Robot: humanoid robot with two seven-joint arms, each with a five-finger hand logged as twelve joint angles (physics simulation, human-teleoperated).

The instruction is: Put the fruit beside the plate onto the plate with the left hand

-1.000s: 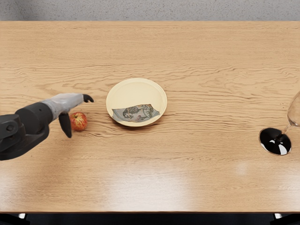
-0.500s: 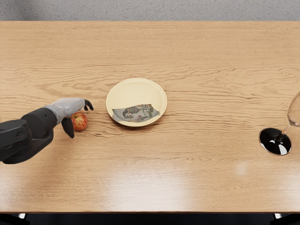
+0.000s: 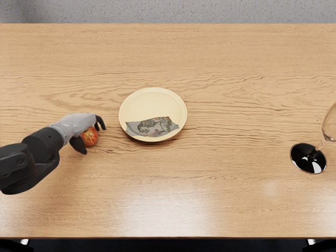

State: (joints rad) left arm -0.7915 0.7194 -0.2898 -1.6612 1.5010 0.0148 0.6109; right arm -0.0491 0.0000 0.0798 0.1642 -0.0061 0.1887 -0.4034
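Wooden table (image 3: 210, 199), seen from above at a slant.

Left arm enters from the left edge, low in the picture. Left hand (image 3: 77, 127) sits over the apple (image 3: 90, 137), pale fingers arched across its top and far side. Dark fingertips (image 3: 100, 124) point down toward the plate side, and the thumb (image 3: 80, 147) hooks under the near side. The hand is closed around the fruit in a cupped grip. Only a red-orange patch of apple shows between the fingers and thumb.

The apple is low, at table level, left of the plate (image 3: 152, 92) and near it, with bare wood between them.

The plate is round, cream-yellow and shallow, near the table's centre. On its near half lies a grey patterned patch (image 3: 152, 126) with irregular edges. Cannot tell whether it is a print on the plate or something lying in it.

At the far right edge is a wine glass (image 3: 308, 157), tilted and partly cut off. Its dark round foot faces the camera.
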